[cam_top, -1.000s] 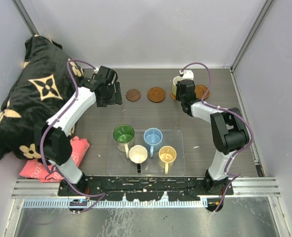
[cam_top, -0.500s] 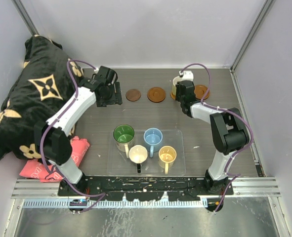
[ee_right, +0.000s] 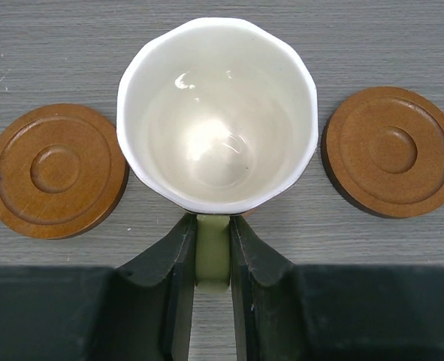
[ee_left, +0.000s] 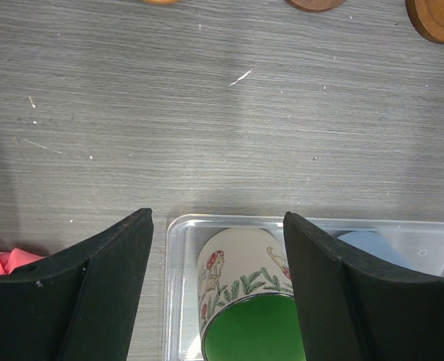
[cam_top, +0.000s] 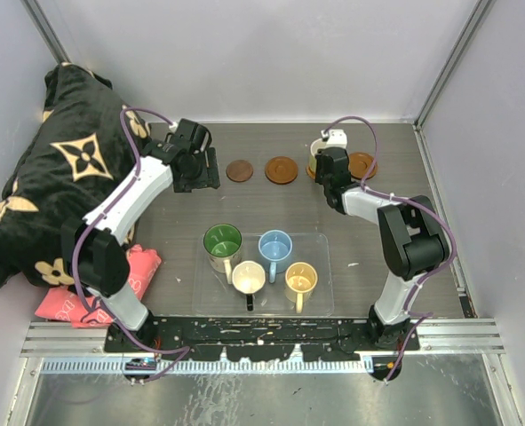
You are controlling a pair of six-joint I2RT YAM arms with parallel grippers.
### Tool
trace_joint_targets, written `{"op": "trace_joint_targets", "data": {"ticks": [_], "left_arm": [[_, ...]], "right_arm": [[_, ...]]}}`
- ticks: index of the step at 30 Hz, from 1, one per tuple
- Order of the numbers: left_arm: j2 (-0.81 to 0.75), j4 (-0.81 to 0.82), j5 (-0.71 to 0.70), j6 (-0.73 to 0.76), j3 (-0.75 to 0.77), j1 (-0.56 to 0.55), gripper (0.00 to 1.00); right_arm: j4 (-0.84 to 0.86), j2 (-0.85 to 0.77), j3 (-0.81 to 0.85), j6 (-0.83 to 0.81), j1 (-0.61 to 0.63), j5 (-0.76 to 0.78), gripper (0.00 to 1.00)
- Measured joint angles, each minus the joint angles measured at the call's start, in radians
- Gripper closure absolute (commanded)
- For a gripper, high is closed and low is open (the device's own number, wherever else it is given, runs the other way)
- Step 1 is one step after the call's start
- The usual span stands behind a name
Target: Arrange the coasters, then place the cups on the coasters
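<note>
My right gripper (ee_right: pixel 212 226) is shut on the pale handle of a white-inside cup (ee_right: pixel 216 113). The cup is upright over a coaster that shows only as a brown sliver under its rim. Bare brown coasters lie to its left (ee_right: pixel 55 170) and right (ee_right: pixel 391 150). From above, the held cup (cam_top: pixel 318 153) is at the back right, with coasters beside it (cam_top: pixel 281 169) (cam_top: pixel 361 164) and a smaller coaster (cam_top: pixel 239 170) further left. My left gripper (ee_left: pixel 218 218) is open, high above the bare table behind the green-inside cup (ee_left: pixel 244 289). The blue (cam_top: pixel 274 246), cream-white (cam_top: pixel 248 277) and yellow (cam_top: pixel 300 280) cups stand nearby.
The green, blue, cream-white and yellow cups stand in a clear plastic tray (cam_top: pixel 324 302) near the front middle. A black patterned cloth (cam_top: pixel 58 177) is piled at the left, with a pink cloth (cam_top: pixel 62 302) in front of it. Grey walls close in the table.
The right gripper and its cup have shifted very slightly. The left arm and the other cups have not moved.
</note>
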Motion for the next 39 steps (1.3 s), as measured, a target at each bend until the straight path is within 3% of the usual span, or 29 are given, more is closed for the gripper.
{"op": "trace_joint_targets", "data": {"ticks": [4, 10, 28, 39], "left_arm": [[0.0, 0.0, 0.0, 0.0, 0.0, 0.0, 0.28], [0.0, 0.0, 0.0, 0.0, -0.006, 0.0, 0.28], [-0.001, 0.0, 0.0, 0.0, -0.006, 0.0, 0.27], [-0.001, 0.001, 0.001, 0.0, -0.006, 0.0, 0.27]], "right_arm": [[0.0, 0.0, 0.0, 0.0, 0.0, 0.0, 0.98], [0.0, 0.0, 0.0, 0.0, 0.0, 0.003, 0.85], [-0.001, 0.0, 0.0, 0.002, 0.0, 0.015, 0.74], [-0.011, 0.0, 0.0, 0.005, 0.002, 0.034, 0.62]]}}
